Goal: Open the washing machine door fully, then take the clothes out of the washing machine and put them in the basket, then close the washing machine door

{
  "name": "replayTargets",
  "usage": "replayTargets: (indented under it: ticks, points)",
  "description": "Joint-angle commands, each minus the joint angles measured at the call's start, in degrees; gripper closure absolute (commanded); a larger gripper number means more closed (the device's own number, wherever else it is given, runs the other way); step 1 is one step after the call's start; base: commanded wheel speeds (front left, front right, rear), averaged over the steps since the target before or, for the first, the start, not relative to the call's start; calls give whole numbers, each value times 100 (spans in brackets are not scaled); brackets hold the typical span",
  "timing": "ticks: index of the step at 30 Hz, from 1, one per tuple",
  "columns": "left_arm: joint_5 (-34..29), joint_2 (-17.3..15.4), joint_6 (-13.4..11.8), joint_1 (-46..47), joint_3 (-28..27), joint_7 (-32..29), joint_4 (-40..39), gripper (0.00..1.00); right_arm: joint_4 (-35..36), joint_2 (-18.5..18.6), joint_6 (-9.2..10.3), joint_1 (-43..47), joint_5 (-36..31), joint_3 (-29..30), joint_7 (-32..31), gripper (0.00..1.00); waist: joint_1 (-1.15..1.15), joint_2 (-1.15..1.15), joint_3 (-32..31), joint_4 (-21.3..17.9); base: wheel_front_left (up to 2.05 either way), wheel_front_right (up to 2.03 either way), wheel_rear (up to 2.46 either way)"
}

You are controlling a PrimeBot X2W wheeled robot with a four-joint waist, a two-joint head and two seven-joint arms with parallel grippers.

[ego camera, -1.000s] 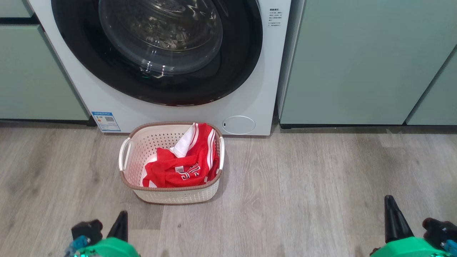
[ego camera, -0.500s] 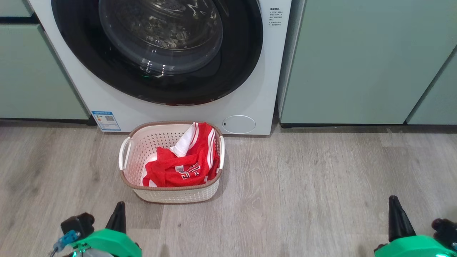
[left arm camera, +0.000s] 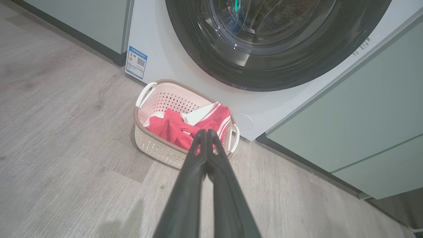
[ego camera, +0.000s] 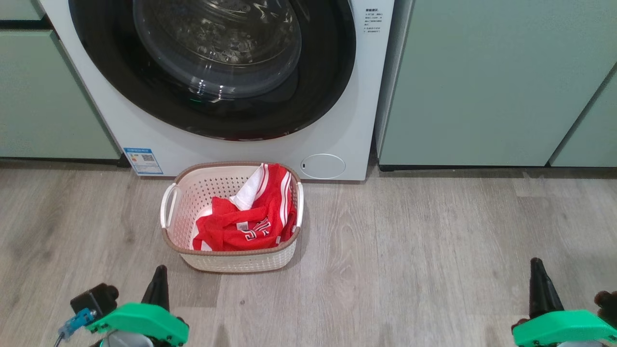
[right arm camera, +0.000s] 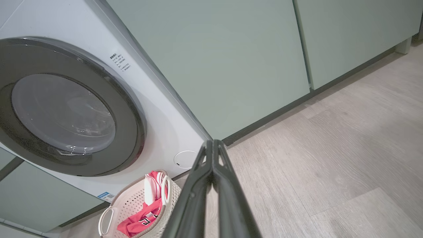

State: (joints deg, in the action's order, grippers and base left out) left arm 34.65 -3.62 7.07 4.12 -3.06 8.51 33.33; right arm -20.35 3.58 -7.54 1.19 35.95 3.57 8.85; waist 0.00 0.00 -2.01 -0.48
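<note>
Left pincer (ego camera: 159, 270) clenched, its two dark fingers pressed together with nothing between them, rising from a green mount at the lower left of the head view; right pincer (ego camera: 536, 264) also clenched and empty, at the lower right, well apart from the laundry. Both hang over a grey wood-grain floor (ego camera: 409, 250). Ahead, pale green cabinets (ego camera: 482, 82) stand on either side of the white washing machine (ego camera: 337, 120). The washing machine door (ego camera: 328, 86), a wide glossy black ring around a bulging clear glass window, lies flush against the front of the machine, and steel drum holes show through the glass. On the floor just in front of the machine stands the basket (ego camera: 231, 262), cream perforated plastic with a brown rim and white side handles, nearer the left pincer than the right. Inside it lie the clothes (ego camera: 241, 226), crumpled red jersey fabric with white stripes and a white panel, heaped toward the basket's right side and reaching up to its rim. A small round service flap (ego camera: 323, 166) sits low on the machine's right, and a blue label sticker (ego camera: 142, 161) low on its left
</note>
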Motion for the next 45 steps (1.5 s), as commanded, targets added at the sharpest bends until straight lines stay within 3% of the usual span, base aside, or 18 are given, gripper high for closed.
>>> replayTargets:
  ticks: [1,45]
  points:
    - [175,-44,12,259,-93,-28,-239,100,213,17,2,-246,180,17,-35,100,0,0,4,1,0,0,0]
    - [2871,13,26,234,-217,-741,-1057,100,416,-25,3,-484,2810,154,-762,100,0,0,108,24,0,0,0]
